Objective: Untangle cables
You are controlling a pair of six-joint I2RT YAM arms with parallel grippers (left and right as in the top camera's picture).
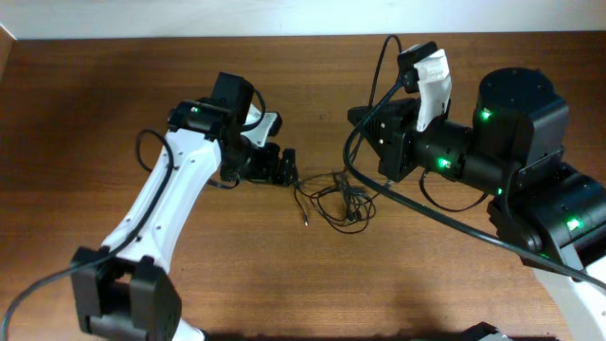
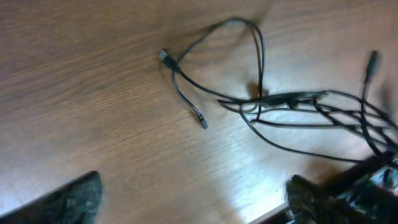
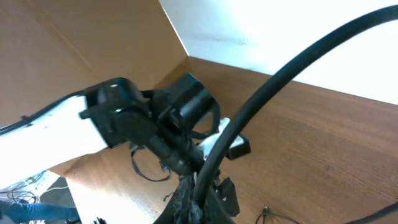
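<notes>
The cables [image 1: 336,199] are thin black cords lying in a loose tangle on the wooden table between the two arms. In the left wrist view the cables [image 2: 273,102] spread as loops, with two plug ends lying free at the left. My left gripper [image 1: 286,169] hovers just left of the tangle. Seen from its wrist camera, the left gripper [image 2: 196,210] is open, with bare wood between its fingers [image 2: 68,199]. My right gripper [image 1: 358,116] hovers above and behind the tangle. The right gripper [image 3: 198,202] is shut on a black cord, and a thick arm cable [image 3: 273,81] crosses in front of it.
The white left arm [image 1: 161,204] reaches in from the front left. The black right arm [image 1: 492,152] fills the right side, its thick cable [image 1: 445,216] drooping over the table. A white wall runs along the table's far edge [image 1: 284,36].
</notes>
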